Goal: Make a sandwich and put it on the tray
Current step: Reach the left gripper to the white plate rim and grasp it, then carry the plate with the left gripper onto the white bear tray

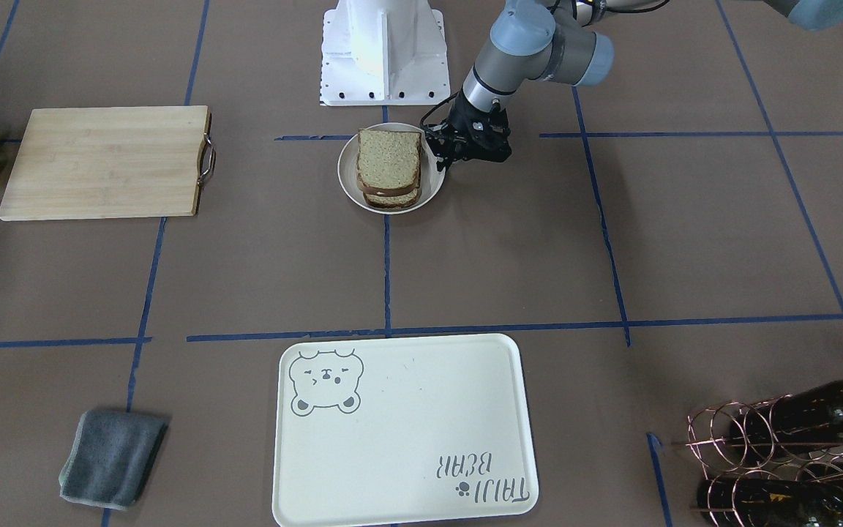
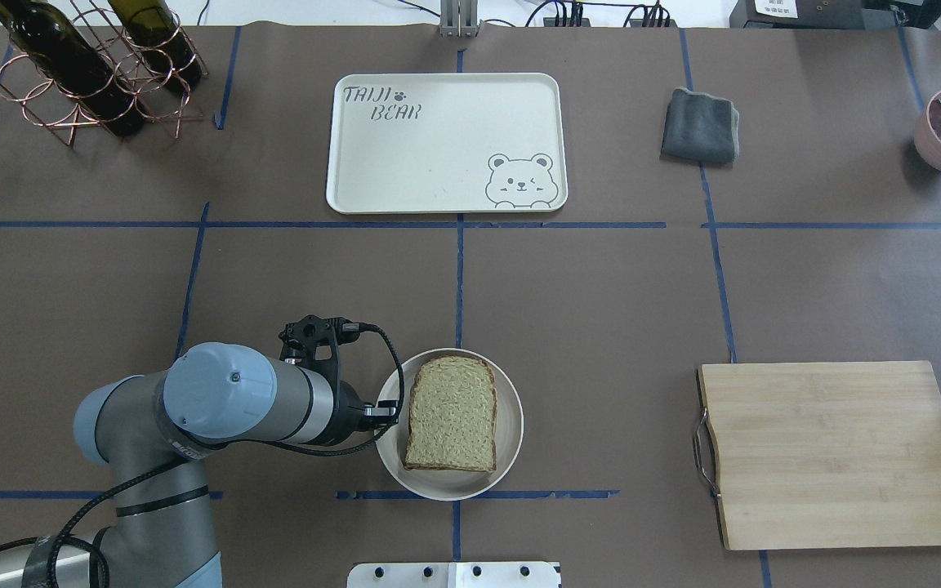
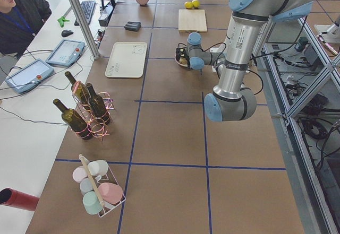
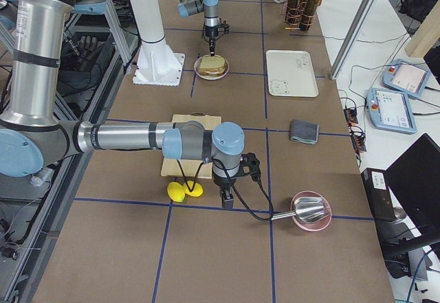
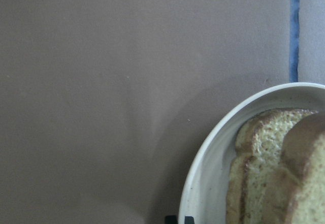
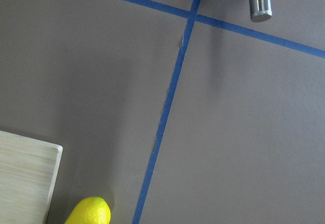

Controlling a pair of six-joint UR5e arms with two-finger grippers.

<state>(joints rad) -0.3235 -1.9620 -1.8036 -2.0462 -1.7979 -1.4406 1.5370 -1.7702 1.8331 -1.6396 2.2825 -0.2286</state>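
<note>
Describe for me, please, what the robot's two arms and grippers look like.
The left arm and right arm are silver-grey tubes with pale blue rounded joint caps. The left gripper and right gripper are black, each with a black cable looping from the wrist.

tray (image 2: 446, 155) — grey lettering "TAIJI BEAR"

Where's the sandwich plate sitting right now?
Overhead view: the small round white plate with the tan seeded-bread sandwich sits by the robot's base, the left gripper at its left rim, far from the cream-white rectangular tray.
</note>
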